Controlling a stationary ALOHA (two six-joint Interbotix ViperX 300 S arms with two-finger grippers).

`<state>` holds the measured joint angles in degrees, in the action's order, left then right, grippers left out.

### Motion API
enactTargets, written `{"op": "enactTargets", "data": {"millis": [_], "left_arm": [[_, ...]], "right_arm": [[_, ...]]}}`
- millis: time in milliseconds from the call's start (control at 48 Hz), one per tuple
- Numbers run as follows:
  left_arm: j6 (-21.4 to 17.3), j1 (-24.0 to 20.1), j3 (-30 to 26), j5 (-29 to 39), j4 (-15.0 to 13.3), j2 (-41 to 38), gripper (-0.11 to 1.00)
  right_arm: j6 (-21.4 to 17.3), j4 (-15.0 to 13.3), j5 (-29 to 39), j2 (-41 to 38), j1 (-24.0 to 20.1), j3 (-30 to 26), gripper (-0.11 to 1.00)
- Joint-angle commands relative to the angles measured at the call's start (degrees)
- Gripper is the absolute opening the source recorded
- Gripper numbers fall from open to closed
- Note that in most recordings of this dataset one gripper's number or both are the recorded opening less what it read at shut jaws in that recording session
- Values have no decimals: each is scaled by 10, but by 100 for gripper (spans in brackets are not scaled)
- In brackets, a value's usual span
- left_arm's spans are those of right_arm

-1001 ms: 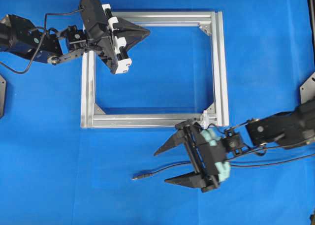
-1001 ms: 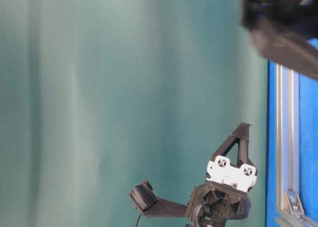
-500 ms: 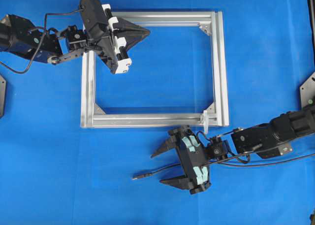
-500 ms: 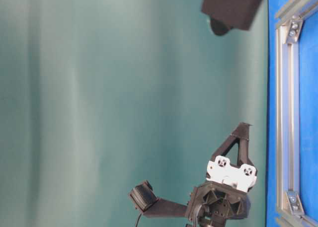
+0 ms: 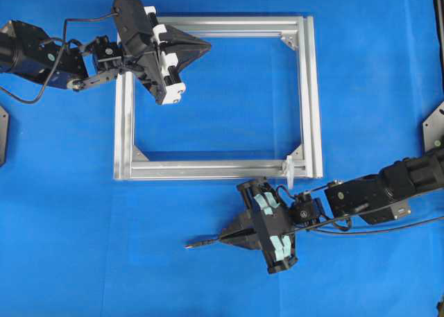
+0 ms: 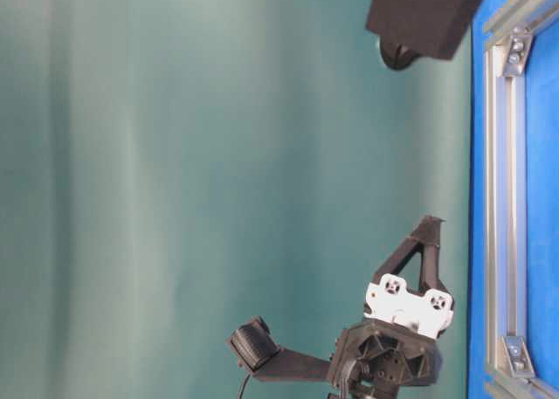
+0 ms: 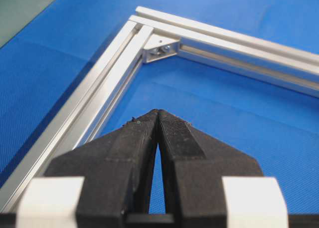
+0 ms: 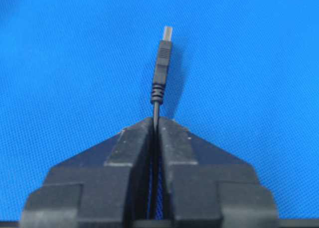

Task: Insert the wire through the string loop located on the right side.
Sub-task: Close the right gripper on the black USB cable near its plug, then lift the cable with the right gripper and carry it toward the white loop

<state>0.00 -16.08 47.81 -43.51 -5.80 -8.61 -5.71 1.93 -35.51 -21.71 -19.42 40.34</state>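
The thin black wire [image 5: 205, 243] lies on the blue cloth below the frame, its plug tip [image 8: 163, 53] pointing away from my right gripper [image 5: 223, 238]. That gripper [image 8: 155, 119] is shut on the wire just behind the plug. The tiny white string loop [image 5: 290, 170] stands on the silver frame's [image 5: 208, 169] bottom bar near its right corner, above and right of the right gripper. My left gripper [image 5: 207, 46] hovers over the frame's top-left part, shut with nothing between its fingers [image 7: 158, 112].
The square aluminium frame has triangular corner brackets [image 7: 160, 47]. A black cable [image 5: 409, 227] trails along the cloth from the right arm toward the right edge. Dark fixtures sit at the left edge [image 5: 3, 133] and the right edge [image 5: 435, 126].
The right gripper moved left, lower onto the wire, and its jaws closed on the wire behind the plug. The left arm stayed still.
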Motion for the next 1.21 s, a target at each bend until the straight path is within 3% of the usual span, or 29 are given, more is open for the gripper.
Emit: {"op": "enactTargets", "data": {"millis": [0, 292, 626, 1188], "left_arm": [[-1, -2, -7, -3, 1, 18, 0], [-1, -2, -7, -2, 1, 18, 0], [-1, -3, -7, -3, 1, 18, 0], [-1, -4, -7, -3, 1, 18, 0]], "right_arm": [[-1, 0, -5, 10, -1, -9, -4], [-2, 0, 5, 26, -1, -10, -4], [4, -4, 136, 142, -1, -18, -4], [4, -4, 142, 143, -1, -19, -4]]}}
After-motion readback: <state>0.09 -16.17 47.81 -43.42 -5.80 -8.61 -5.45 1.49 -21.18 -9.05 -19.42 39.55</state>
